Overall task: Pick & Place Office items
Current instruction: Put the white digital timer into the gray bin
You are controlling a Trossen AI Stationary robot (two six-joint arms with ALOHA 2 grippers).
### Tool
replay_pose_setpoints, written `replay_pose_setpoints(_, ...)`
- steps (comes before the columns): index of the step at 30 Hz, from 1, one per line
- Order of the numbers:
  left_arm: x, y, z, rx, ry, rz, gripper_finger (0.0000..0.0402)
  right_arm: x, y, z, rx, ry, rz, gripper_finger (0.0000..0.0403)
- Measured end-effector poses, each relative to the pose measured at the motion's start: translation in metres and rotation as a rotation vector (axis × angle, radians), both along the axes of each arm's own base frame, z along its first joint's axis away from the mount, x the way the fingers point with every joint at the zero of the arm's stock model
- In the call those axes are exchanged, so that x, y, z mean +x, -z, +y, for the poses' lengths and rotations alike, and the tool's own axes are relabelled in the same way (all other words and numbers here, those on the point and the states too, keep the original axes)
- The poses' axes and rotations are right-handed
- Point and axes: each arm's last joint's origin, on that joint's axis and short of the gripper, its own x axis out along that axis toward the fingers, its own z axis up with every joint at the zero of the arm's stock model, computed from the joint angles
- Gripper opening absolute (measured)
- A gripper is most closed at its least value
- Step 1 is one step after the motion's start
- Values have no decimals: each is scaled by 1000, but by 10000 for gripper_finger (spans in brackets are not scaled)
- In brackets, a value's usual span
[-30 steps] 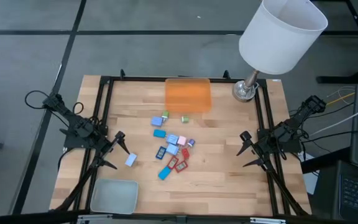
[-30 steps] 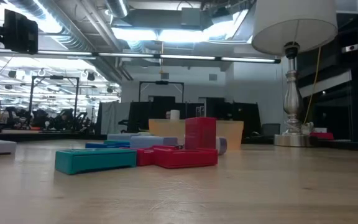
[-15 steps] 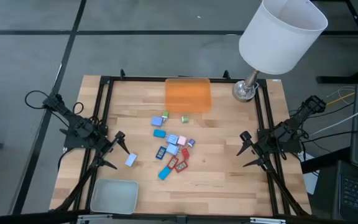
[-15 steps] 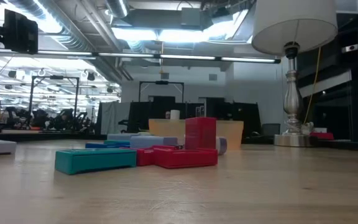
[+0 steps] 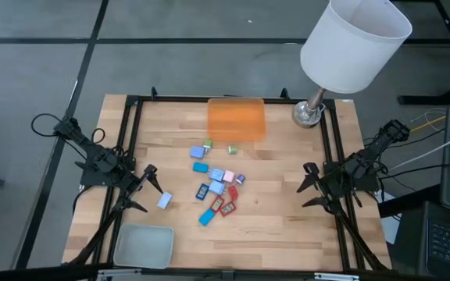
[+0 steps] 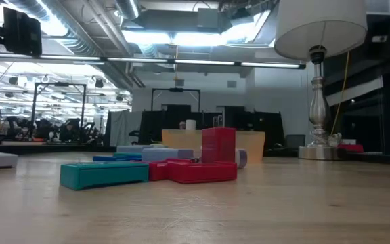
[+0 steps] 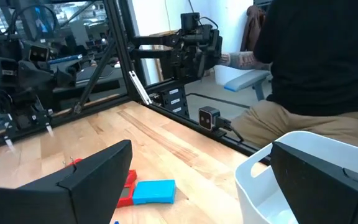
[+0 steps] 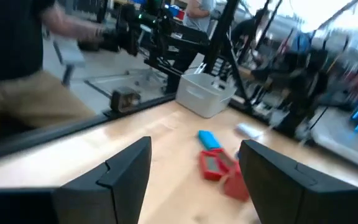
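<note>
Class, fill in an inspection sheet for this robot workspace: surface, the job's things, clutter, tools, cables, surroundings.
Surface: pale wooden table inside a black frame.
Job's things: small colourful office pieces clustered mid-table; one light blue block lies apart by the left tool.
Clutter: translucent orange rectangular tray at the far edge; pale grey-green rounded tray at the near left; white-shaded lamp at the far right.
Tools: left tool open, empty; right tool open, empty.
Cables: yellow and white cables right of the table.
Surroundings: seated person beside the table.
</note>
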Motion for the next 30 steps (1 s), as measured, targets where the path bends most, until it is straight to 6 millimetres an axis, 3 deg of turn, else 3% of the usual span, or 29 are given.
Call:
replay_pose_setpoints(6, 0, -6, 0, -93, 1, -16, 377, 2, -4, -3, -137, 115, -110, 241)
replay_pose_setpoints(13, -1, -22, 1, -188, -4, -152, 377, 2, -6, -4, -275, 158, -196, 241)
replay_pose_setpoints(20, -3, -30, 2, -370, 51, -118, 377, 0, -23, -3, 102, 79, -217, 241)
replay_pose_setpoints(30, -2, -32, 5, -481, -60, -97, 377, 0, -31, -6, 195, 138, -251, 241)
